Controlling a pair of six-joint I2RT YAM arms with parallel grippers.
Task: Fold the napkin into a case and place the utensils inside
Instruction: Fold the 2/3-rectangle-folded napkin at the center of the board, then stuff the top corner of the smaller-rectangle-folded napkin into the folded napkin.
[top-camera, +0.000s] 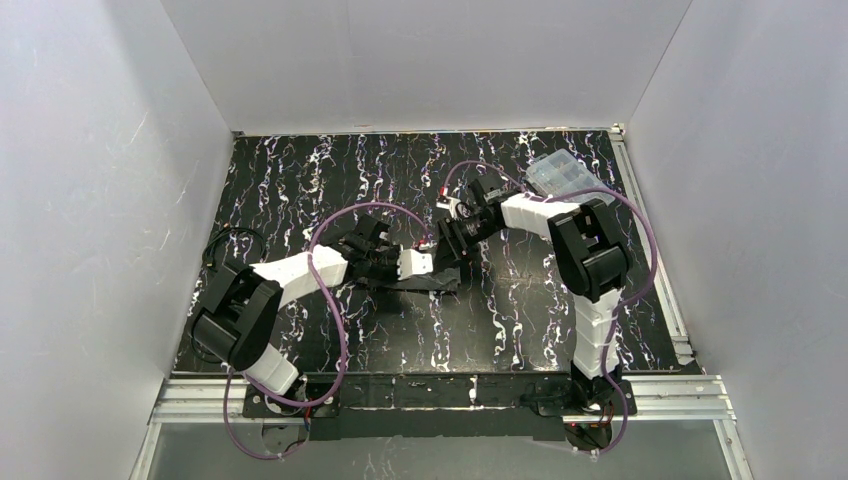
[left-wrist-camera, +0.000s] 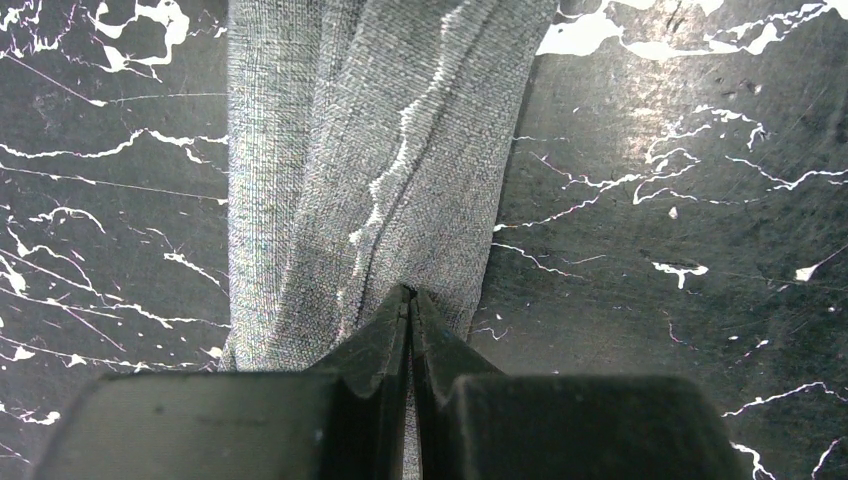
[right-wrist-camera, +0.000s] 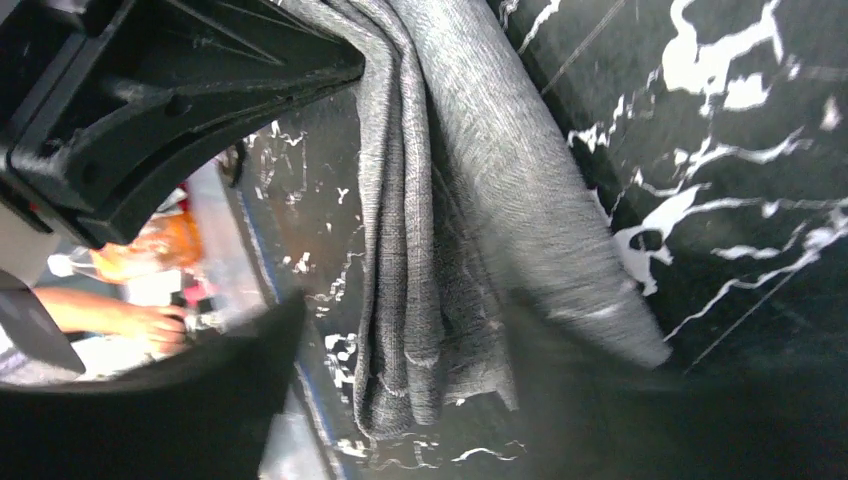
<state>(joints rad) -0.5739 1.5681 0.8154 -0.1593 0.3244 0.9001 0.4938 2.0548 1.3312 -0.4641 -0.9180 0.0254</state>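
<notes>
Left fingers are pressed together, clamped on a gathered ridge of the napkin; from that pinch the cloth runs off as a narrow, rumpled band of several loose layers, lying mid-counter between the two arms. Right fingers stand apart on either side of the band's free end; they are blurred, and I cannot tell whether either one touches the cloth. No spoon or fork shows in any view, and no pouch mouth is visible; a clear box sits at the far right corner, well apart from the napkin.

Risks, as I judge them: the pinch may hold only the upper layers, so a pull could slide them off the lower ones and undo the fold; the right fingers sit close enough to snag an edge and drag the band askew; a crooked, bunched band would leave no clean opening for the utensils.
</notes>
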